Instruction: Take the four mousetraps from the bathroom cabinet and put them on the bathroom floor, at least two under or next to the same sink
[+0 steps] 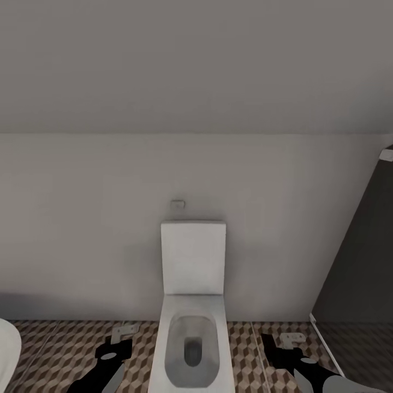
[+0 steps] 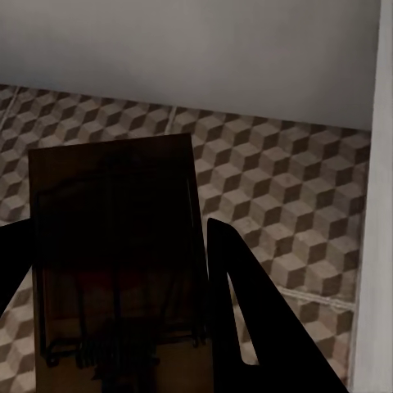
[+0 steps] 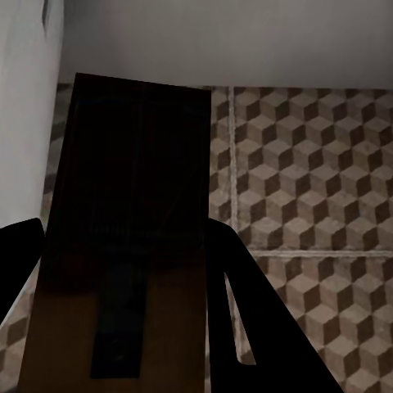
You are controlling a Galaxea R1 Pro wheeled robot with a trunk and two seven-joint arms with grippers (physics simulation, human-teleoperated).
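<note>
My left gripper (image 1: 116,345) is shut on a mousetrap (image 1: 125,331), a small tan board held low over the cube-patterned bathroom floor (image 1: 60,352) left of the toilet. In the left wrist view that mousetrap (image 2: 115,213) lies dark between the black fingers (image 2: 237,311). My right gripper (image 1: 278,345) is shut on a second mousetrap (image 1: 293,338) right of the toilet. The right wrist view shows that board (image 3: 131,205) between the fingers (image 3: 246,319), above the tiles (image 3: 319,164). The cabinet is out of view.
A white toilet (image 1: 192,305) stands against the pale wall straight ahead, between my two arms, with a flush button (image 1: 177,205) above it. A dark panel (image 1: 360,262) closes the right side. A white rounded edge (image 1: 7,355) shows at the lower left.
</note>
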